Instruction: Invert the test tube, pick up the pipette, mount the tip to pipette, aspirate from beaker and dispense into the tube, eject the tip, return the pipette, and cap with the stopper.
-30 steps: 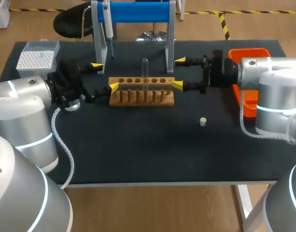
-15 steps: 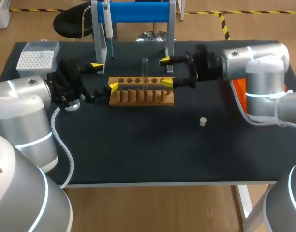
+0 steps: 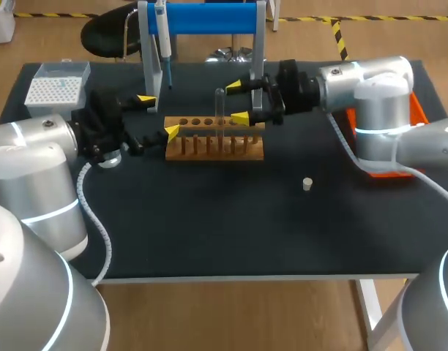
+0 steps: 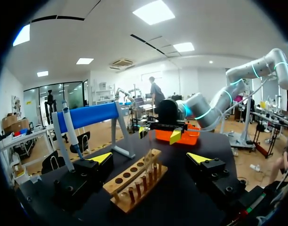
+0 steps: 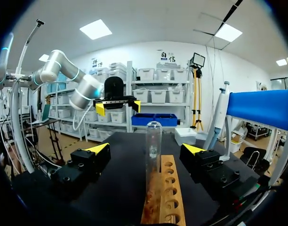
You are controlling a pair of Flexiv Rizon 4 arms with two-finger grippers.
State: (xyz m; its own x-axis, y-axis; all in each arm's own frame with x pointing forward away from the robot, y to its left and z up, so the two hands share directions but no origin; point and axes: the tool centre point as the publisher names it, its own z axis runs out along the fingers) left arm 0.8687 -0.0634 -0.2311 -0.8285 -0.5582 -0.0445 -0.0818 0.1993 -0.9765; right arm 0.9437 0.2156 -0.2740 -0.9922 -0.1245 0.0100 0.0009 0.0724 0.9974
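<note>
A clear test tube (image 3: 219, 108) stands in the wooden rack (image 3: 214, 146) with its rounded end up. My right gripper (image 3: 237, 102) is open just right of the tube, which does not touch the fingers. From the right wrist the tube (image 5: 153, 143) rises ahead, in line with the gap of the gripper (image 5: 146, 149). My left gripper (image 3: 159, 115) is open at the rack's left end, with the rack (image 4: 134, 181) ahead of it (image 4: 149, 157). The pipette (image 3: 164, 40) hangs on the blue stand. A white stopper (image 3: 307, 183) lies on the mat.
A tip box (image 3: 54, 86) sits at the back left corner. An orange tray (image 3: 418, 110) lies at the right, partly hidden behind my right arm. The blue stand's legs (image 3: 258, 51) rise just behind the rack.
My right arm has swung left from beside the orange tray, bringing its open gripper up to the test tube. The left arm has not moved.
</note>
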